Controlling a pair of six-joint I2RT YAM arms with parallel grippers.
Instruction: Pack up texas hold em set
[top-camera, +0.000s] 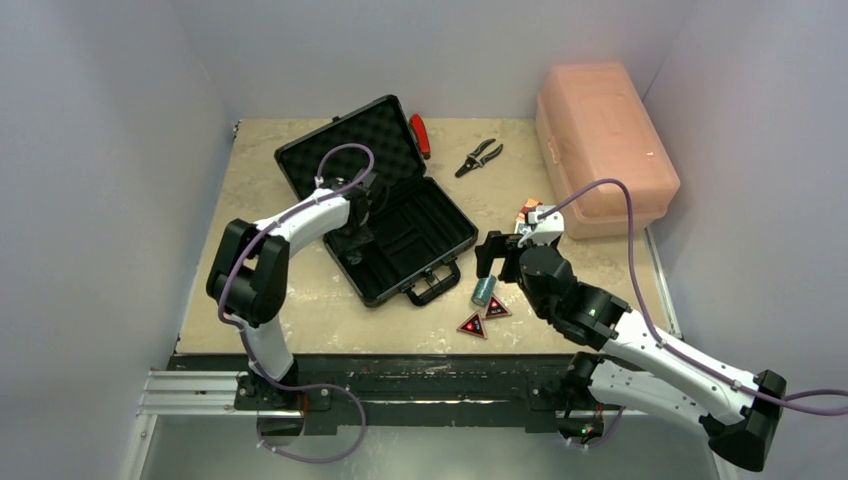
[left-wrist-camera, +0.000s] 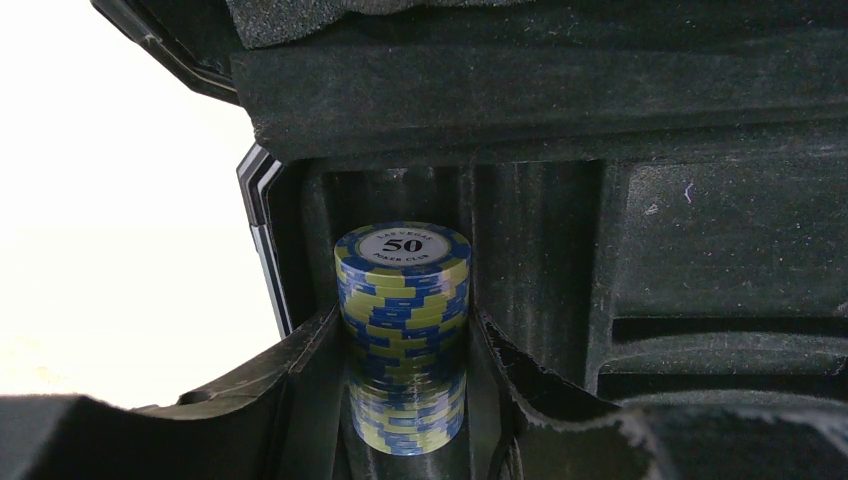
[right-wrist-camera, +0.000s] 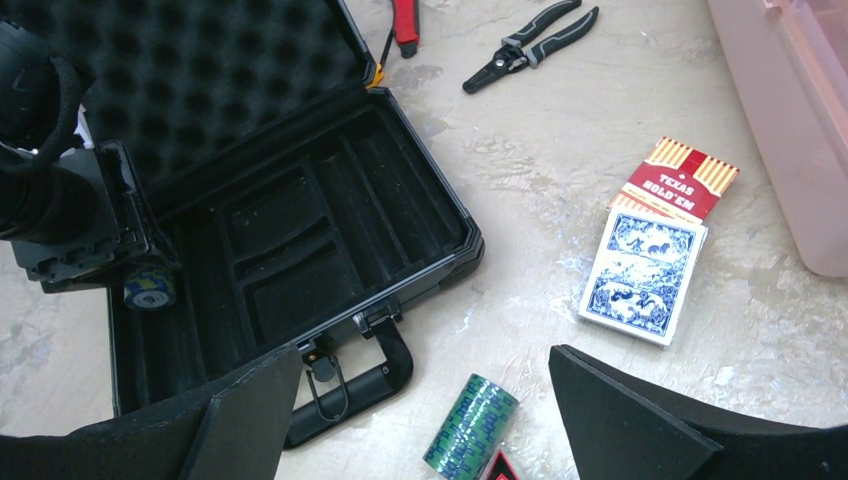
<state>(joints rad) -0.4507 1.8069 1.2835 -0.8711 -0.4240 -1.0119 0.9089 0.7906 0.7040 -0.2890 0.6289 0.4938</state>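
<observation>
Step in hand: seating a chip roll in the case. The left gripper reaches into the open briefcase at its left end, jaws part-closed on the held chip roll, blue/yellow chips w/ "50" on the top face. In the left wrist view the roll sits betw. both fingers, pads seemingly touching its sides, down in the narrow foam slot along the case's left wall. Whether it has bottomed out can't be told; the slot floor is hidden.

The right gripper hangs w/ jaws wide & empty, right of the case handle, just above the loose chip roll, which lies on its side on the table. Two triangles lie just near of that roll. The blue deck & the orange-red deck lie right of the case, touching each other, near the pink box. The pliers & the red-handled tool lie on the far side of the case; not part of the set.

Progress, judged: early. The other tray compartments look bare; one roll, 2 decks & 2 triangles are outside.

Next, prob.: left jaws open, then lift straight up so the foam doesn't drag the roll back out. After that the right arm can drop on the loose roll. That grip needs the jaws square across its round sides, else it may roll off toward the triangles.
</observation>
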